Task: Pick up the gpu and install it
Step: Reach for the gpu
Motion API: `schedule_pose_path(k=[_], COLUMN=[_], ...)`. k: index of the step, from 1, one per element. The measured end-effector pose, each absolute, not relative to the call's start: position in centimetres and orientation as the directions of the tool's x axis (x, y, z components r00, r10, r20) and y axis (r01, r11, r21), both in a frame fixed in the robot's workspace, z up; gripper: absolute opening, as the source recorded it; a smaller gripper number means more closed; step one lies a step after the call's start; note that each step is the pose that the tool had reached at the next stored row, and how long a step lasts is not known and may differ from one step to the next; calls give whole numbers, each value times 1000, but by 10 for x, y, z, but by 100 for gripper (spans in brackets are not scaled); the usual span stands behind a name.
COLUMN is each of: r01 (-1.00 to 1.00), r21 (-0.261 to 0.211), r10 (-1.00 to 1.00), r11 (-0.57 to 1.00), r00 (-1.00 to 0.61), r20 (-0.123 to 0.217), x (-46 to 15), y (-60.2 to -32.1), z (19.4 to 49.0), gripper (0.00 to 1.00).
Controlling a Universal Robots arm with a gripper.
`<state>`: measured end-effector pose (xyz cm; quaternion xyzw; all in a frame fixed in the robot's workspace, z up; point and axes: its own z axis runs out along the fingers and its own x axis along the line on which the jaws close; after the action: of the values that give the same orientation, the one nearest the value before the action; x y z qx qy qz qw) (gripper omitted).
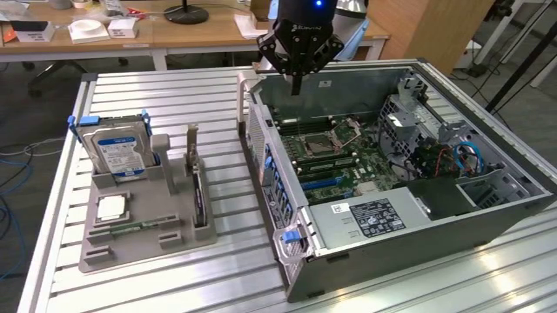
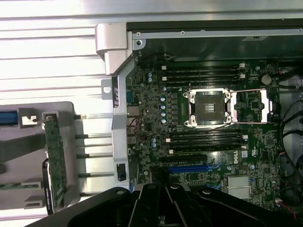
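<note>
standing edgewise in the gray holder (image 1: 130, 253) is the thin black gpu (image 1: 199, 195); end effector (image 1: 297, 88) closed, empty.

Dark robot arm (image 1: 306, 10) poised vertically overhead, its black angular metal gripper (image 1: 297, 86) pointing straight down, jaws pressed fully together.

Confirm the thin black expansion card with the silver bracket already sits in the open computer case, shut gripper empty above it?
No. The exterior view shows the black expansion card standing in the grey holder tray, outside the case; the gripper part holds.
</note>
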<state>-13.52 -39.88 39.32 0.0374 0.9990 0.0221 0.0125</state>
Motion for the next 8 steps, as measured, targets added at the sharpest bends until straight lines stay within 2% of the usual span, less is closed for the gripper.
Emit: schedule_pose_path(k=[8], r01=[74], r21=[45], r10=[75], r11=[996], r00=[-997], r20=[-23], x=[-139], y=[-399], z=[393], gripper=[11])
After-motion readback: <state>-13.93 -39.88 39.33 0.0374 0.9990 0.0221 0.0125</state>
